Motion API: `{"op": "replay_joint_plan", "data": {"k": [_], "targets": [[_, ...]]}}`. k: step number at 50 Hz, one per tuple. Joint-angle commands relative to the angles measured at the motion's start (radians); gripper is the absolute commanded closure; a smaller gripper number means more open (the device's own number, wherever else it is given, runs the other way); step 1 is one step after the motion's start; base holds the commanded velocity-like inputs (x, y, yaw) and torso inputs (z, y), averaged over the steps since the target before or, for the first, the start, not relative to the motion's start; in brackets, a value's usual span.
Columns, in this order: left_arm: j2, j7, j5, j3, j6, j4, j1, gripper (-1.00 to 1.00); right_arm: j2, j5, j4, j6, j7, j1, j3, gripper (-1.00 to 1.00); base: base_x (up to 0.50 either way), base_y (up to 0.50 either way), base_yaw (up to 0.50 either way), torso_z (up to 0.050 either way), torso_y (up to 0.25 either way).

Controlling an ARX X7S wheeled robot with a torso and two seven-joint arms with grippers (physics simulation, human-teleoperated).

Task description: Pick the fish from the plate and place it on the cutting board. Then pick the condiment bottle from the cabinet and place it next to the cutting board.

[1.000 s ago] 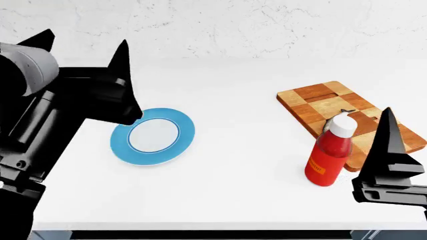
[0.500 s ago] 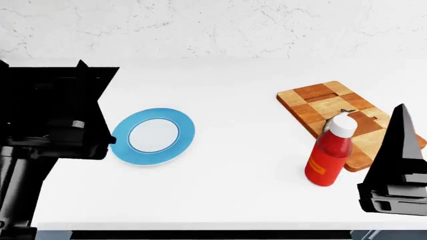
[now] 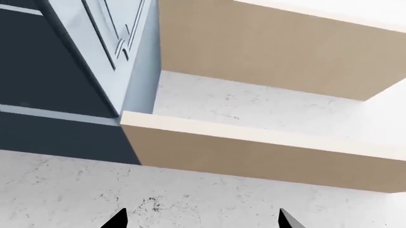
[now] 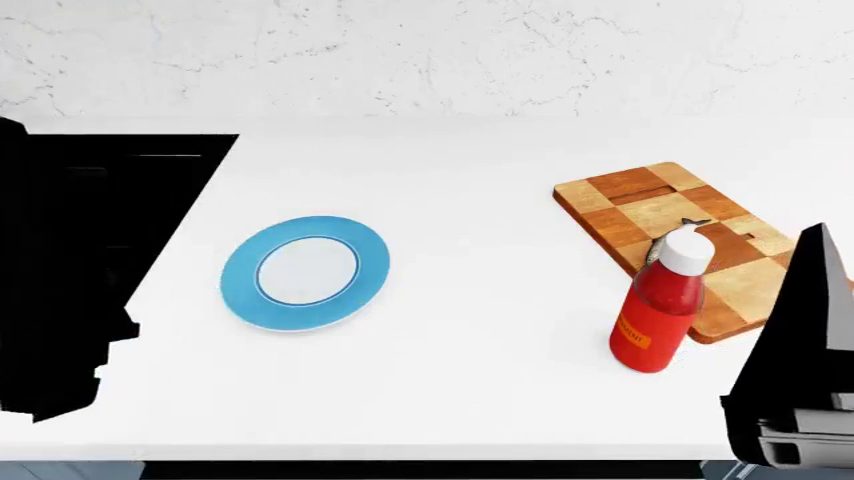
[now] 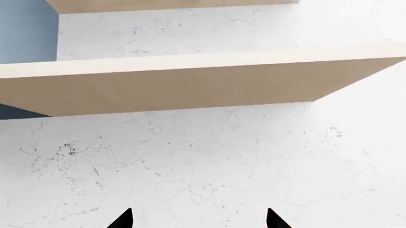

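the tall red plastic condiment bottle (image 4: 658,312) with white cap stood touching the checkered wooden cutting board (image 4: 694,243); both pincers sat released.

White table, marbled wall, wooden shelves

A plain white table (image 4: 454,390) fills the head view, running back to a white wall (image 4: 441,55) veined with faint grey cracks. In the left wrist view, two light tan wooden shelves (image 3: 254,152) jut from that same speckled wall, one above the other, beside a pale blue panelled cabinet door (image 3: 123,42) and a dark navy surface (image 3: 44,71). The right wrist view shows the shelves too.
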Motion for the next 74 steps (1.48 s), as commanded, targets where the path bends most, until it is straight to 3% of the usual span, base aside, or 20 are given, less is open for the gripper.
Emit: {"op": "replay_joint_plan", "data": {"k": [1, 23, 43, 63, 74], "targets": [[-0.100, -0.064, 0.046, 0.039, 0.150, 0.001, 0.059, -1.00, 0.003, -0.113, 0.000, -0.056, 0.056, -0.011, -0.044, -1.00, 0.00, 0.00, 0.00, 0.000, 0.000], [-0.309, -0.249, 0.165, 0.114, 0.390, 0.001, 0.138, -1.00, 0.003, -0.257, 0.000, -0.118, 0.104, -0.014, -0.106, -1.00, 0.00, 0.00, 0.00, 0.000, 0.000], [-0.407, -0.354, 0.255, 0.150, 0.491, 0.000, 0.176, -1.00, 0.003, -0.329, 0.000, -0.134, 0.133, -0.008, -0.147, -1.00, 0.00, 0.00, 0.00, 0.000, 0.000], [-0.493, -0.456, 0.322, 0.127, 0.566, -0.003, 0.241, -1.00, 0.003, -0.391, 0.000, -0.141, 0.172, 0.001, -0.178, -1.00, 0.00, 0.00, 0.00, 0.000, 0.000], [-0.587, -0.583, 0.415, 0.046, 0.629, 0.001, 0.367, -1.00, 0.003, -0.428, 0.000, -0.146, 0.199, 0.001, -0.192, -1.00, 0.00, 0.00, 0.00, 0.000, 0.000]]}}
